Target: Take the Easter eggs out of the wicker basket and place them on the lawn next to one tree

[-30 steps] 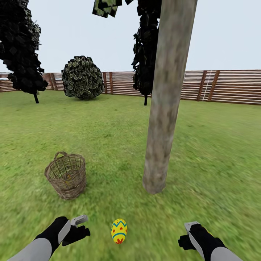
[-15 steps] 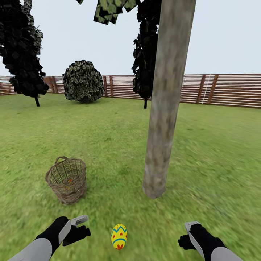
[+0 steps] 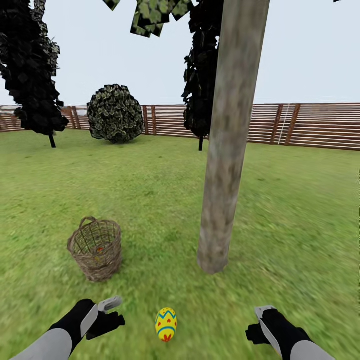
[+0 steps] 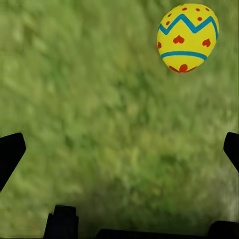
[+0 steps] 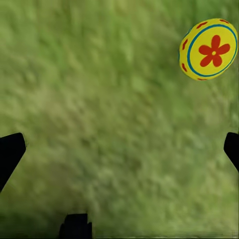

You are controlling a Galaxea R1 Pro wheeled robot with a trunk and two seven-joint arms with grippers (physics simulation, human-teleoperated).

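One Easter egg (image 3: 165, 324), yellow with blue zigzags and red marks, lies on the lawn (image 3: 150, 200) between my two grippers, a short way in front of the tree (image 3: 223, 165). My left gripper (image 3: 115, 311) hovers open to the egg's left. The left wrist view shows this egg (image 4: 187, 37) on grass beyond the wide-apart fingers (image 4: 11, 152). My right gripper (image 3: 255, 322) is open to the egg's right. Its wrist view shows an egg (image 5: 208, 49) end-on with a red flower; I cannot tell whether it is the same one. The wicker basket (image 3: 96, 248) stands upright left of the trunk, with a faint yellow-red speck inside.
A round bush (image 3: 115, 114) and two dark trees (image 3: 30, 75) stand at the back by the brown slat fence (image 3: 310, 125). Open grass stretches all around the trunk and to the right.
The whole picture has shifted slightly down and to the right, so the camera has moved. Both arms hold the same pose, and the egg and basket rest where they were.
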